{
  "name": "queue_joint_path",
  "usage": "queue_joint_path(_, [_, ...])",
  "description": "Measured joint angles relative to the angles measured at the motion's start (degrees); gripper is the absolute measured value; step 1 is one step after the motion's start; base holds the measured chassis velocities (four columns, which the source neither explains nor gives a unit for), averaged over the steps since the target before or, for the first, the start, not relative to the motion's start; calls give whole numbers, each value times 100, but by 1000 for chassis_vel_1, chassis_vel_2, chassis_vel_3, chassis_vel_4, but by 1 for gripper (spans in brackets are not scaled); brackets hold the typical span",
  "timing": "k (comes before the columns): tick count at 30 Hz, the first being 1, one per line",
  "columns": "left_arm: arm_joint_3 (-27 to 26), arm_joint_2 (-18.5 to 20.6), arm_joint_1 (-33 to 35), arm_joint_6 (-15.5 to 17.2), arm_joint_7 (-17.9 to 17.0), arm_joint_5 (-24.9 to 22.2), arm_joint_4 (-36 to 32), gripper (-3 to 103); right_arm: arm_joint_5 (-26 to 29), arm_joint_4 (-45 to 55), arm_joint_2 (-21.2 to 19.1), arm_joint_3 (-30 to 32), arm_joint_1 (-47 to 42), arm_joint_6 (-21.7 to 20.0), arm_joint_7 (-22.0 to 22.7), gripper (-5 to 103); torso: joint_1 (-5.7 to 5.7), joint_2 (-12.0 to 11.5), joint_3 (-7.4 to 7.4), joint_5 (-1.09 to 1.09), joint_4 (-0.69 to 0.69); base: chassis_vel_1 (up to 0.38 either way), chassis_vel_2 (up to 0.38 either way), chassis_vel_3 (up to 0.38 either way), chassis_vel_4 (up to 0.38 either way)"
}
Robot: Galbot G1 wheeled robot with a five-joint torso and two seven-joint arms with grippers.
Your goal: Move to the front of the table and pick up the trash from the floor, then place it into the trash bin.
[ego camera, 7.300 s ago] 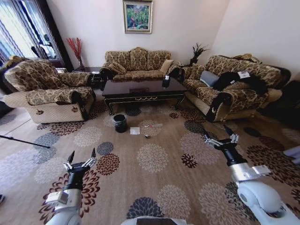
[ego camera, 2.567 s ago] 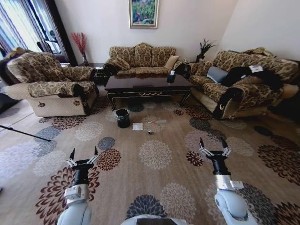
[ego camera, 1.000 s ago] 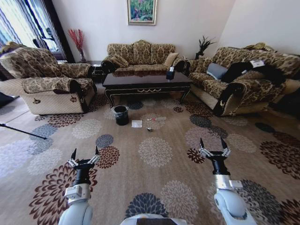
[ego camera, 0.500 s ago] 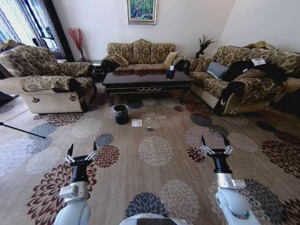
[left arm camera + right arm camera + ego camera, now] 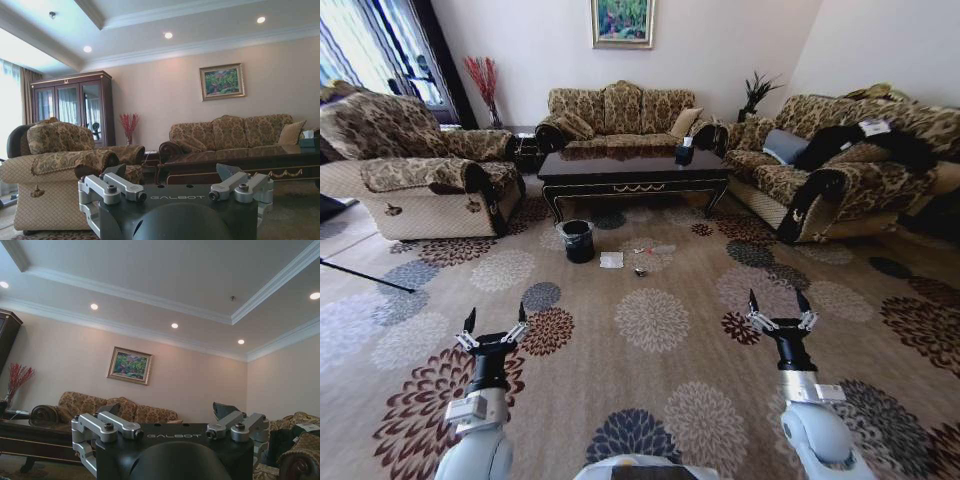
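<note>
Trash (image 5: pixel 611 260) lay on the floor (image 5: pixel 650 370) just before the coffee table (image 5: pixel 632 170), beside the trash bin (image 5: pixel 578 241); I judged it light, flimsy, best pinched at an edge. Left gripper (image 5: pixel 492 331) and right gripper (image 5: pixel 779 314) hovered, jaws spread

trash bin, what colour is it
Black, with a clear plastic liner over its rim; the bin shows best in the head view.

Trash bin (image 5: pixel 578 240) before the table (image 5: pixel 632 168); trash (image 5: pixel 611 260) (floor) right.
</note>
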Motion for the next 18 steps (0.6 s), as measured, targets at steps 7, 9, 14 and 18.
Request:
queue_joint_path(7, [-5, 15, 30, -7, 6, 4, -11, 100, 1, 26, 3, 0, -12, 5, -2, 100, -52, -142, -88, 0, 0, 0, 0, 0, 0])
queue_joint_path(9, [-8, 20, 46, -10, 11, 4, -18, 100, 1, 29, 9, 9, -27, 16, -3, 100, -74, -200, -124, 0, 0, 0, 0, 0, 0])
queue_joint_path(14, [-7, 23, 80, -12, 21, 9, -32, 100, 0, 31, 31, 25, -51, 37, -3, 100, -114, -316, -199, 0, 0, 0, 0, 0, 0])
queue_joint_path(18, [-8, 27, 91, -13, 24, 12, -45, 100, -4, 32, 48, 25, -56, 41, 2, 100, -142, -392, -249, 0, 0, 0, 0, 0, 0])
